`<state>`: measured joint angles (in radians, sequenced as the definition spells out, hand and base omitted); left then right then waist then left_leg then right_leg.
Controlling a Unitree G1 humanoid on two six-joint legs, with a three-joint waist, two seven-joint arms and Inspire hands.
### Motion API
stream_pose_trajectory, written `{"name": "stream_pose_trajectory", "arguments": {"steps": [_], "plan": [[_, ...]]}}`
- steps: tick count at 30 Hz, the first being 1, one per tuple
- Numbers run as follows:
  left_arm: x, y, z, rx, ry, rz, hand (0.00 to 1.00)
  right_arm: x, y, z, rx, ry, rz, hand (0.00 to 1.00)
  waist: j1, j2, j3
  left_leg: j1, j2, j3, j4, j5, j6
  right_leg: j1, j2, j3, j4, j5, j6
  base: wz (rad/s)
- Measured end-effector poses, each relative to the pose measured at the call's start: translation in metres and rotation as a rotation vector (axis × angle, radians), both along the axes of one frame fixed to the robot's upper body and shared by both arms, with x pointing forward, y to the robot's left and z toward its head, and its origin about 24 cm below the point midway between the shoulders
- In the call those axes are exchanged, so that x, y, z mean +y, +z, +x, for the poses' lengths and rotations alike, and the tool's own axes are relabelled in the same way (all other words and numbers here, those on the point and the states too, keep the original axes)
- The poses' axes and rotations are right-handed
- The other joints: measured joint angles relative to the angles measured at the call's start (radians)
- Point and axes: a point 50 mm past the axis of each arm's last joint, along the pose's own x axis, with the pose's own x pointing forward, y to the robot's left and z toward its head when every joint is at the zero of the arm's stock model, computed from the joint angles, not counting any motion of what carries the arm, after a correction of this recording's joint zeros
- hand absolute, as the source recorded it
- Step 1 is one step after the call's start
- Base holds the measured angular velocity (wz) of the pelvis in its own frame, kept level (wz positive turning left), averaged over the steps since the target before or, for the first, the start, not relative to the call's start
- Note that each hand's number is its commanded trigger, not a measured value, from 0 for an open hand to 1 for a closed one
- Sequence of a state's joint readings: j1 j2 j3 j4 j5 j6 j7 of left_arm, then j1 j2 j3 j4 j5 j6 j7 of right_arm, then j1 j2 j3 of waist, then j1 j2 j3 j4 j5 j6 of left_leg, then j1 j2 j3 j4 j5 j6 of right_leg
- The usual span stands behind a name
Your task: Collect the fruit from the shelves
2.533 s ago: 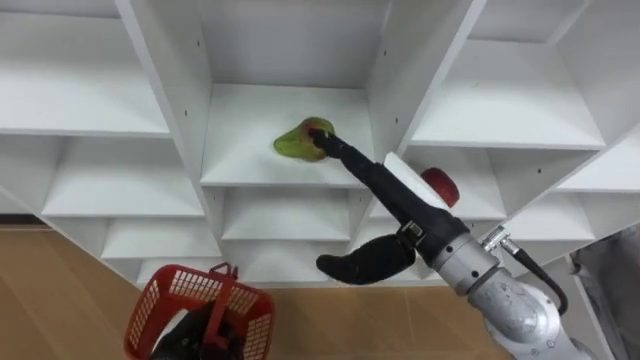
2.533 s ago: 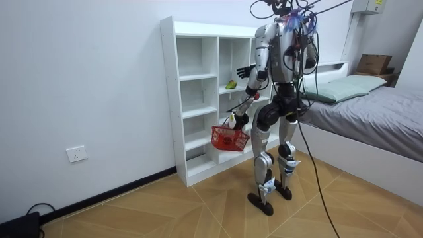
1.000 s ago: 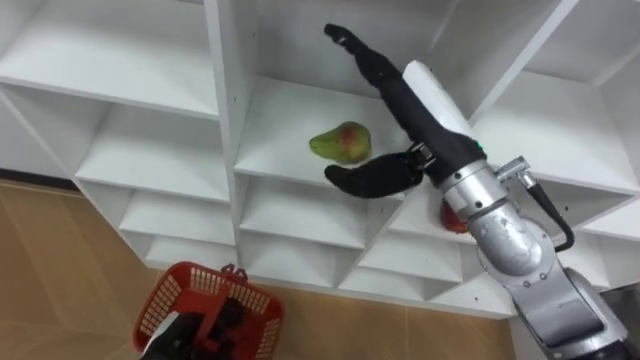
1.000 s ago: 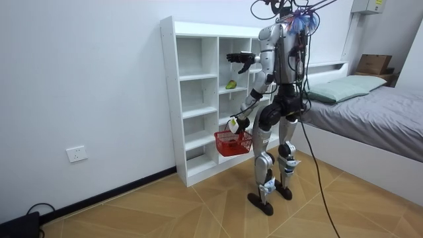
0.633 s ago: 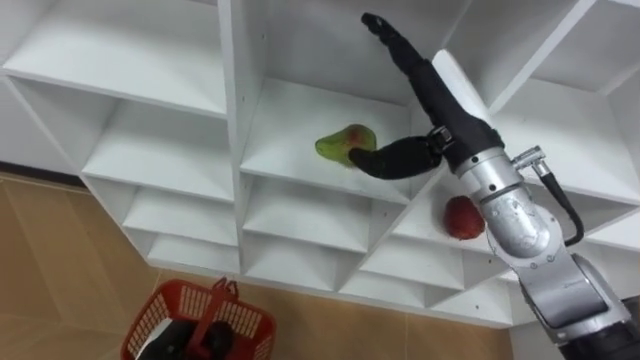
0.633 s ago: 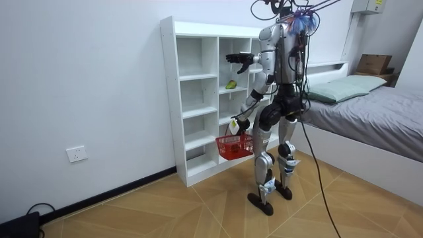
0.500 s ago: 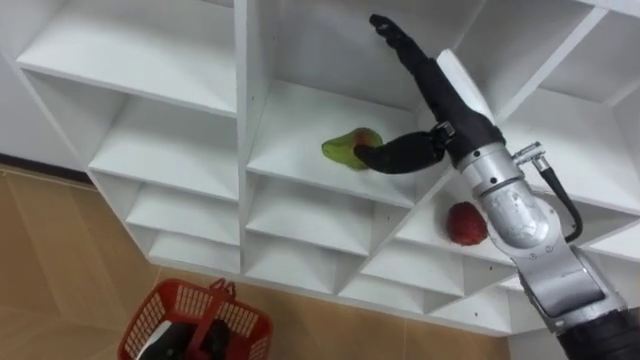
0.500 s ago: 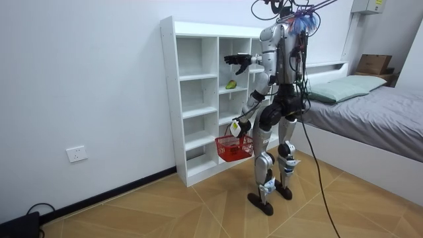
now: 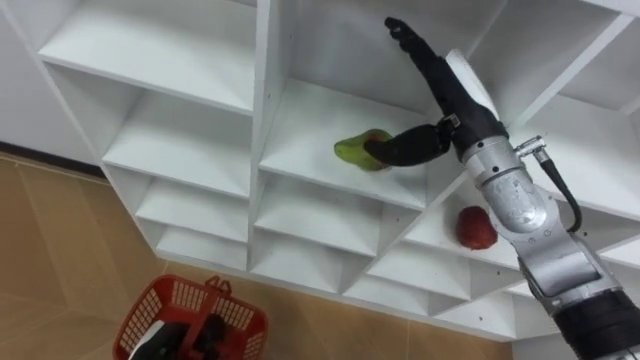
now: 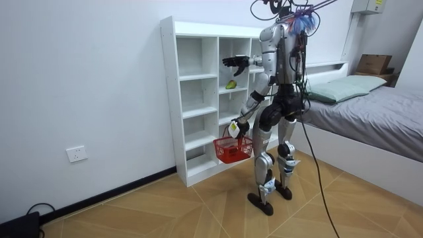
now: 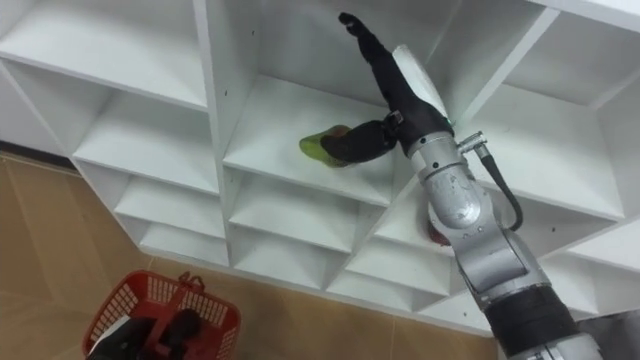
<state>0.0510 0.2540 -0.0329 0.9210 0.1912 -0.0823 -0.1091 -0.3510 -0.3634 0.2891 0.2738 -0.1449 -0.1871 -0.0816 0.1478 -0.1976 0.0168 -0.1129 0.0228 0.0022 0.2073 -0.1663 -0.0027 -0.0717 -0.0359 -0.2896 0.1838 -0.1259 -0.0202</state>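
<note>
A green and red fruit point(image 9: 356, 151) lies on a middle shelf of the white closet point(image 9: 190, 82). My right hand point(image 9: 441, 86) is open inside that compartment, fingers straight and pointing up at the back wall above the fruit, thumb against the fruit's right side. One shelf lower and to the right sits a red apple point(image 9: 477, 228), partly behind my forearm. My left hand point(image 9: 207, 335) hangs low at the lower left, shut on the handle of a red basket point(image 9: 160, 314). In the room view I stand facing the closet point(image 10: 192, 79), right hand point(image 10: 234, 63) raised, basket point(image 10: 232, 149) at knee height.
The other compartments around the fruit hold nothing. Upright dividers point(image 9: 267, 90) flank the fruit's compartment closely. Wooden floor point(image 9: 60, 250) lies below the closet. A bed point(image 10: 370, 106) stands behind me on the room view's right, and a wall socket point(image 10: 77, 153) on its left.
My right hand has lifted off the fruit, risen deeper into the compartment and brought its thumb to the fruit's right side. The head camera has shifted. The basket has swung slightly.
</note>
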Motion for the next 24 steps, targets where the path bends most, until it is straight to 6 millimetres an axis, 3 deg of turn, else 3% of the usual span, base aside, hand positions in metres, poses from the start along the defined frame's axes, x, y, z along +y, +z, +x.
{"name": "stream_pose_trajectory", "arguments": {"steps": [8, 24], "plan": [[-0.001, 0.0, 0.001, -0.006, 0.007, 0.005, 1.0, -0.011, -0.016, 0.004, 0.075, -0.051, -0.01, 0.0, 0.026, -0.003, 0.004, -0.002, -0.001, -0.007, -0.001, 0.0, 0.0, 0.002, -0.003, -0.014, 0.0, 0.0, 0.0, 0.03], [0.001, 0.0, 0.001, -0.006, 0.017, 0.004, 1.0, -0.017, -0.035, 0.005, 0.203, -0.026, -0.044, 0.0, 0.037, -0.003, 0.0064, -0.002, -0.007, -0.013, 0.0, 0.002, 0.003, 0.008, -0.008, -0.021, 0.0, -0.002, 0.003, 0.01]]}}
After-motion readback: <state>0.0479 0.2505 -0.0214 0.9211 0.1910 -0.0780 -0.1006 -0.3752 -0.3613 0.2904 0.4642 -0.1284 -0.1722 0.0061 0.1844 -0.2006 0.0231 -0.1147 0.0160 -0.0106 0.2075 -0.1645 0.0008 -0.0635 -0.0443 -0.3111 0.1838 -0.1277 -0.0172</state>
